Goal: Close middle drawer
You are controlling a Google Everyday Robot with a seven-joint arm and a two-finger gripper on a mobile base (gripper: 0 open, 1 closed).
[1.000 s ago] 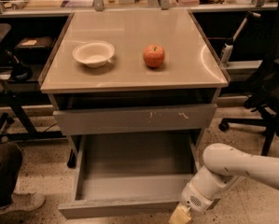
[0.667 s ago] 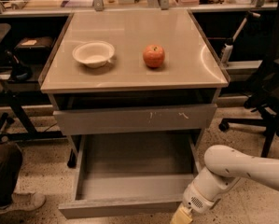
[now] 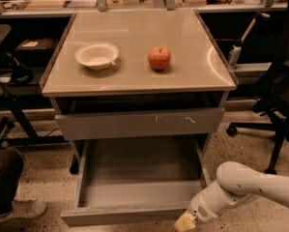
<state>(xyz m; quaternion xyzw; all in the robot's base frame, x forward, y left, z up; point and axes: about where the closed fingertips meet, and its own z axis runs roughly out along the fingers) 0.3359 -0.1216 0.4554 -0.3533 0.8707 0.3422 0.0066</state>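
Sitting low at the near right, my pale, cream-tipped gripper is at the right end of the drawer's front panel. I cannot tell if it touches the panel; it is shut. White arm link runs off to the right behind it.

Wide, shallow grey middle drawer: pulled fully out toward me, long bare tray exposed, nothing in it. Plain front, no handle.

Handling, my judgement: stiff panel, light while empty, should roll on its slides. With nothing to grip, a flat push on the front face is the way. Pushing at the right corner may rack it sideways, so nearer the middle of the panel seems safer. The smooth face could let my tip slide off.

Above it, taller grey drawer front with small white scratches: nearly flush, a dark gap over it.

Farther, smooth beige tabletop: round white bowl to the left, red-orange apple right of it, well apart.

Beyond right, black office chair.
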